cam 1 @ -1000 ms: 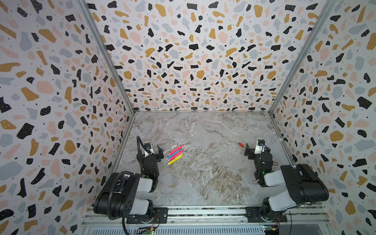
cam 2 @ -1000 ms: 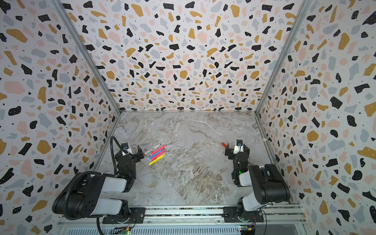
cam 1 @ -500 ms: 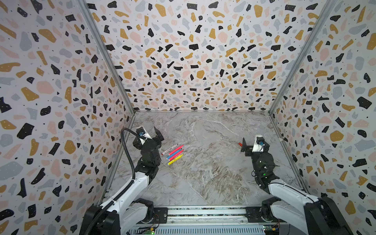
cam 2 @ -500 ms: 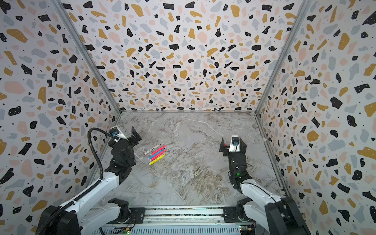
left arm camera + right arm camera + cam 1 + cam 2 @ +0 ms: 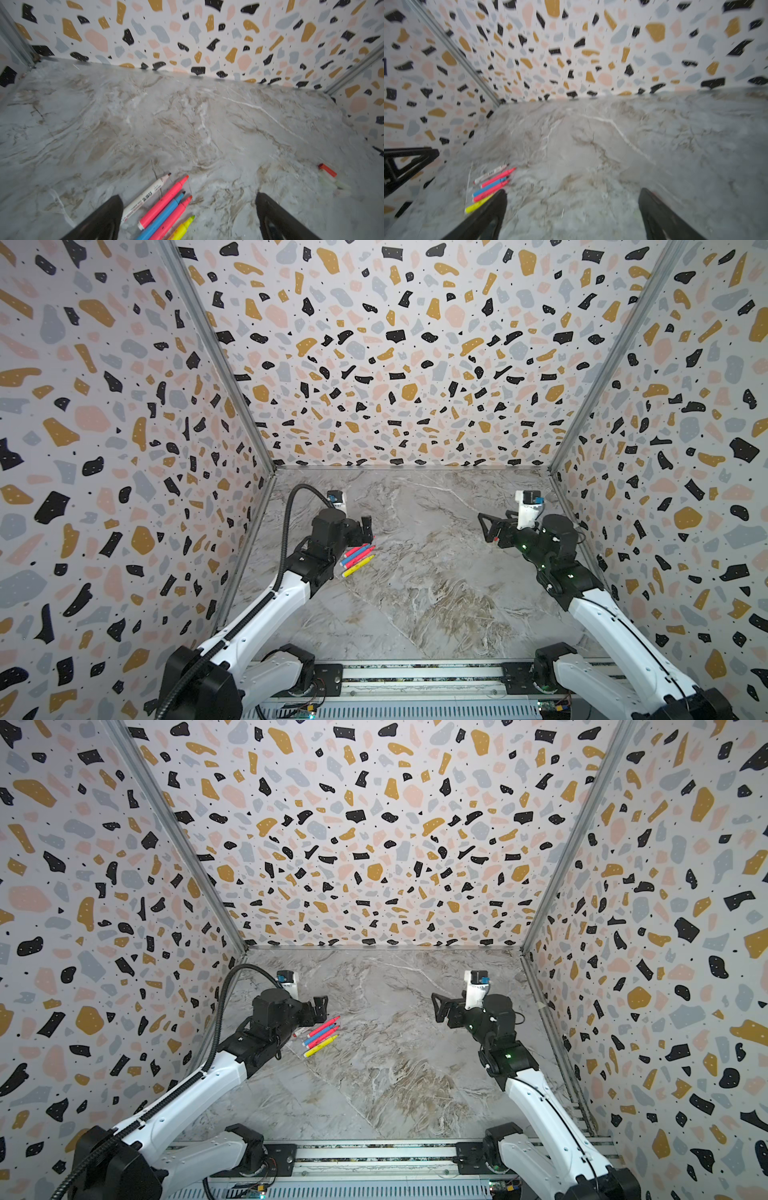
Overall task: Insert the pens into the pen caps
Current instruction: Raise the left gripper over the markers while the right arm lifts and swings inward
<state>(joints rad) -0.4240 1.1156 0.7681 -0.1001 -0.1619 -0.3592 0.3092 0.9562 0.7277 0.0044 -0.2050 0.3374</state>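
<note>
Remote console view: both arms reach out over the marble table (image 5: 415,605) inside the speckled walls (image 5: 374,364).

The left gripper (image 5: 362,531) hangs just over the far ends of the pens (image 5: 357,558). Its fingers are spread wide and released, grasping nothing. From its wrist camera I see the two black fingers (image 5: 99,222) well apart, with the pens lying flat on the table below and between them.

The five pens lie side by side in a tight row on the left half of the table, near the left wall. They are a white pen (image 5: 145,197) with dark print, a pink pen (image 5: 164,201), a blue pen (image 5: 164,214), a second pink pen (image 5: 175,215) and a yellow pen (image 5: 182,227). All have bare nibs that point the same way, toward the middle and back of the table.

The right gripper (image 5: 485,526) hovers over the right half of the table and points toward the middle. Its fingers are likewise released and empty. Its wrist picture is blurred, yet both fingers (image 5: 660,218) show far apart with only bare marble between them.

A red cap (image 5: 327,170) lies on the right side of the table, well apart from the pens. The pale shapes just beside it are too blurred for me to name. Neither gripper touches a pen or the cap.
</note>
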